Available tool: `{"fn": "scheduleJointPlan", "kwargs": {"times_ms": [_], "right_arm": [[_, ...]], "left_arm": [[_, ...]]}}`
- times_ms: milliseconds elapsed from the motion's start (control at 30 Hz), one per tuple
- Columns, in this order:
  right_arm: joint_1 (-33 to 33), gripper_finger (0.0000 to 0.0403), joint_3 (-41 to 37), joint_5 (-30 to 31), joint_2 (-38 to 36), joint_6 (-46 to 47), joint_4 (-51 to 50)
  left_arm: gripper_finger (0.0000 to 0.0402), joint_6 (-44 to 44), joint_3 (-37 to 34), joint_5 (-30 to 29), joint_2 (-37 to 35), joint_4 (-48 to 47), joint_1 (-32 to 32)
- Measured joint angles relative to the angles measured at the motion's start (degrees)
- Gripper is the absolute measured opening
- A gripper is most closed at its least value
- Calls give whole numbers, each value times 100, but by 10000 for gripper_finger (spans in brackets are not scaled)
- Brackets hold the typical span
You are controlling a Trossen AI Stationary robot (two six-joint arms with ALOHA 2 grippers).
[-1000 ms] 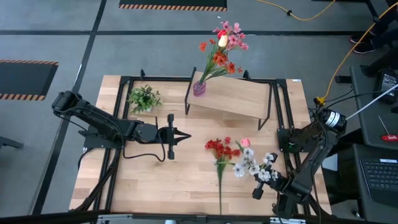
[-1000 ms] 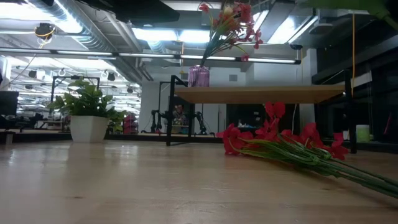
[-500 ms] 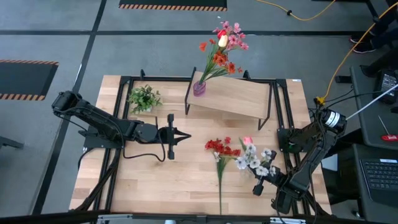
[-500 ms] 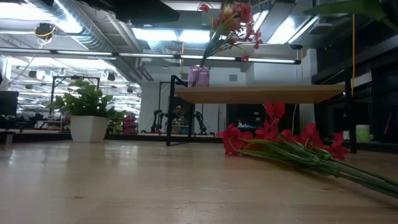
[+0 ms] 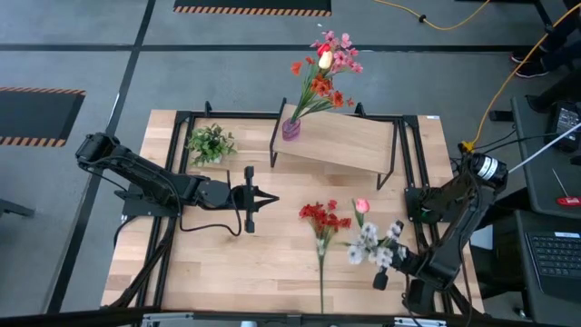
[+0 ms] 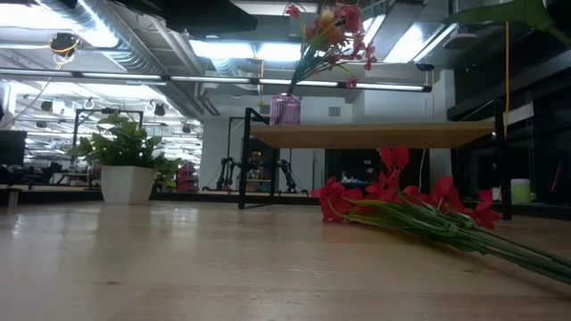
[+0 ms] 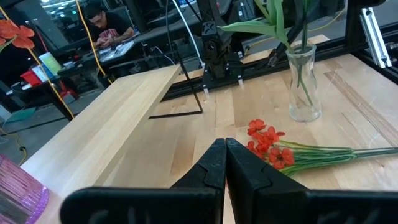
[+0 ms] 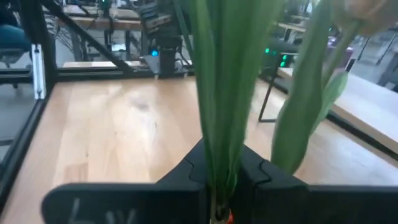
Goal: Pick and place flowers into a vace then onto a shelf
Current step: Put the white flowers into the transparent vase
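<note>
On the far side of the light wooden table (image 5: 218,263), the small raised wooden shelf (image 5: 349,141) already holds a purple vase (image 5: 290,129) full of flowers (image 5: 325,68). Red flowers (image 5: 320,218) lie on the table, left to do. The right claw (image 5: 381,272) pinches green stems of white flowers (image 5: 372,241). The left claw (image 5: 263,199) waits, fingers together. No writing can be read.

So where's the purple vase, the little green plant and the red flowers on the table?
purple vase (image 5: 290,129), high view, on its body.
little green plant (image 5: 211,143), high view, on its leaves.
red flowers (image 5: 318,215), high view, on the blooms.
</note>
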Motion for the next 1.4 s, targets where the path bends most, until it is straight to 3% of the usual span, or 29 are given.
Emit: {"fn": "scheduleJointPlan", "kwargs": {"times_ms": [200,400,700,867,1400], "right_arm": [[0,33,2,-589,-58,14,-34],[0,45,2,-747,-58,3,-36],[0,158,2,-779,-58,27,-175],[0,199,2,-1508,-210,74,-182],[0,210,2,-2980,-1110,138,-486]], "left_arm": [[6,-3,0,0,0,-20,0],[6,-4,0,0,0,-22,-1],[6,-140,0,0,0,-26,0],[6,-144,0,2,0,-27,-2],[6,-139,0,0,0,-29,-2]]}}
